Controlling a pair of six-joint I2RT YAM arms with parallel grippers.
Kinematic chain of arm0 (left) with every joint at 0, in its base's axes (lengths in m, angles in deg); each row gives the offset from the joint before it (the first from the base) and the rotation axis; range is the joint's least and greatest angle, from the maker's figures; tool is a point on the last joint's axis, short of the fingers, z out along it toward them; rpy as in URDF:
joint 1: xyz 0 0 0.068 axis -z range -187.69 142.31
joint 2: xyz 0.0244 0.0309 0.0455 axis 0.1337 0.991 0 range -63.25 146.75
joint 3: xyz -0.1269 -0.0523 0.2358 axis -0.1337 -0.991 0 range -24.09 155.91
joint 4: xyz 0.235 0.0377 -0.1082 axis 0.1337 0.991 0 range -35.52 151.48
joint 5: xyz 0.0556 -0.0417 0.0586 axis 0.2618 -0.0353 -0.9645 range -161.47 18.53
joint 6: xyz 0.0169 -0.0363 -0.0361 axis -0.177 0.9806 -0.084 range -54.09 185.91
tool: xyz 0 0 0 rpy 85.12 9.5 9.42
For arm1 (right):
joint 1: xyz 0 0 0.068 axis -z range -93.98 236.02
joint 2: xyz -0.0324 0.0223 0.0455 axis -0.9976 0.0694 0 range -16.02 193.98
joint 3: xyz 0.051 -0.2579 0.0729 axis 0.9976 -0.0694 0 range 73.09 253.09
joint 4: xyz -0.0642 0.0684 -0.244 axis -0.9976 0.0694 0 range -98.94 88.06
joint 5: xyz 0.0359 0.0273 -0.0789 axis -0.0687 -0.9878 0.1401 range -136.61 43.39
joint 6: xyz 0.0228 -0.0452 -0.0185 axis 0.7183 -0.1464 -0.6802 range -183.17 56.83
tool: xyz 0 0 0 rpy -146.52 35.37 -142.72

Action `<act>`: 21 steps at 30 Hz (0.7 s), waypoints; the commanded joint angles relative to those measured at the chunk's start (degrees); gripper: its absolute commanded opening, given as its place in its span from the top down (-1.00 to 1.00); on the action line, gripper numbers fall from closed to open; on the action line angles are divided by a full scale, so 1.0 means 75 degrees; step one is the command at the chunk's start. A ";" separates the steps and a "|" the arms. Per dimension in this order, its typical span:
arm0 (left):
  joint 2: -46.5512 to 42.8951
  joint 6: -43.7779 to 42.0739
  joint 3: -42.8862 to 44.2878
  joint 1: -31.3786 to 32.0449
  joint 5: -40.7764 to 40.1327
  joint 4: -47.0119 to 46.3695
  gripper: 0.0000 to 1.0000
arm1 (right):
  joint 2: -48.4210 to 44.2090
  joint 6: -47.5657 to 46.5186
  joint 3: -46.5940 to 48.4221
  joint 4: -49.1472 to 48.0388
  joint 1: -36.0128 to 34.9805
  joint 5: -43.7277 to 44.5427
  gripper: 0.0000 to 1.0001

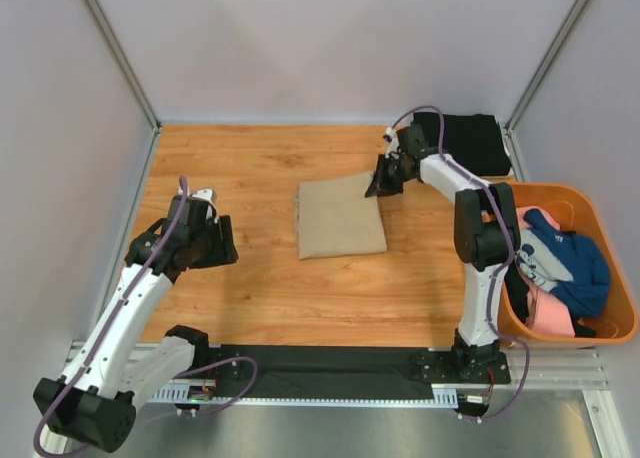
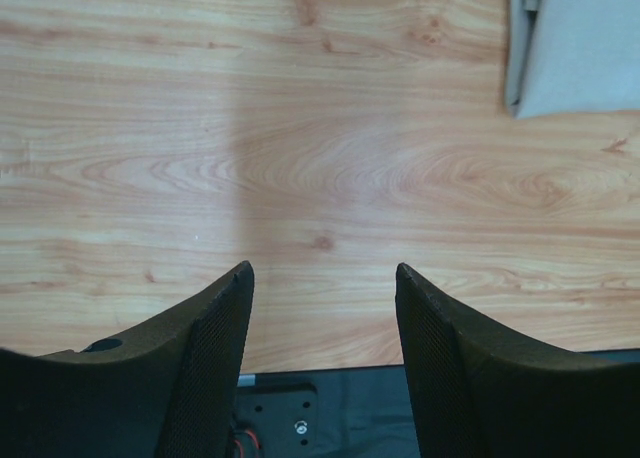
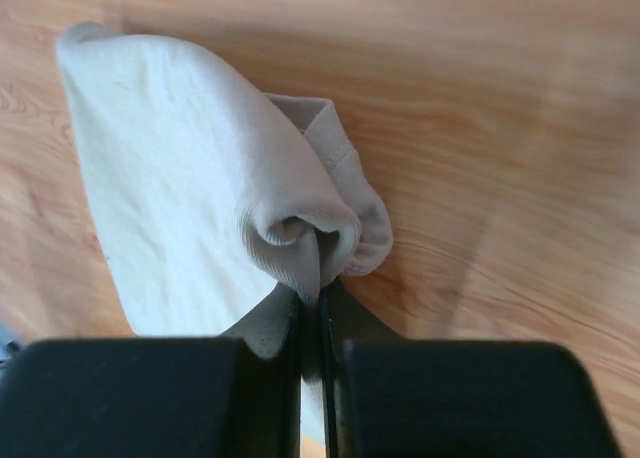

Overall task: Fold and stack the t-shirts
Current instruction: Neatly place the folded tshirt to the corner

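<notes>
The tan t-shirt (image 1: 340, 218) lies folded into a rectangle in the middle of the wooden table. My right gripper (image 1: 384, 181) is shut on its far right corner, and the cloth bunches up between the fingers in the right wrist view (image 3: 200, 208). A folded black t-shirt (image 1: 468, 141) lies at the far right corner. The blue cartoon-print t-shirt (image 1: 560, 263) and the pink t-shirt (image 1: 550, 313) lie crumpled in the orange tub (image 1: 606, 240). My left gripper (image 1: 205, 240) is open and empty over bare wood at the left; a corner of the tan t-shirt (image 2: 580, 48) shows in its view.
The orange tub stands off the table's right edge beside the right arm's base. Grey walls and metal posts close in the back and sides. A black mat (image 1: 320, 368) runs along the near edge between the arm bases.
</notes>
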 commanded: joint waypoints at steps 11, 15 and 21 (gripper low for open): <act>-0.0296 -0.0204 -0.0108 0.0004 -0.0211 -0.0530 -0.29 | -0.1484 -0.2539 0.2331 0.1736 0.1019 0.2906 1.00; -0.0214 -0.0203 -0.0120 -0.0008 -0.0222 -0.0542 -0.27 | -0.1332 -0.3195 0.3244 0.2052 0.1149 0.3362 1.00; 0.0009 -0.0203 -0.0131 0.0004 -0.0199 -0.0542 -0.25 | -0.1180 -0.3536 0.4347 0.2241 0.1383 0.3352 1.00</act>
